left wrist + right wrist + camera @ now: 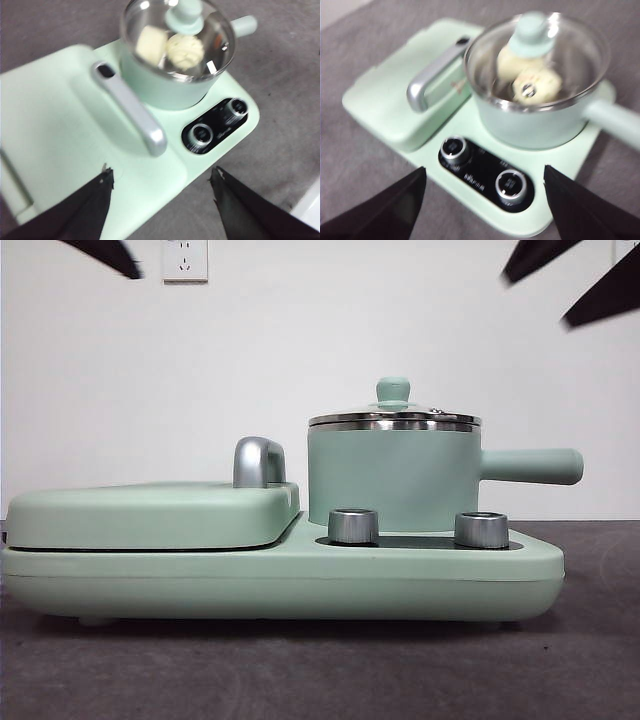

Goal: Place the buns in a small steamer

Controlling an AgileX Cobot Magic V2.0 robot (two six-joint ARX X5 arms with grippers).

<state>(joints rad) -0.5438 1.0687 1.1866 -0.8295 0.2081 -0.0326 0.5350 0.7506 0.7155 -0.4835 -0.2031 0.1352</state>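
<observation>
The mint-green cooker base (280,580) sits on the grey table (300,680), its flat lidded griddle section (150,515) beside the small steamer (395,480), which stands upright with its glass lid (177,40) on. Under the glass lie both buns, the smooth oblong one (151,44) just beside the pleated round one (185,51). Both arms hang high above the appliance, touching nothing: the left gripper (161,187) with jaws spread wide and empty, the right gripper (485,185) likewise agape. Two steel knobs (482,167) sit in front.
</observation>
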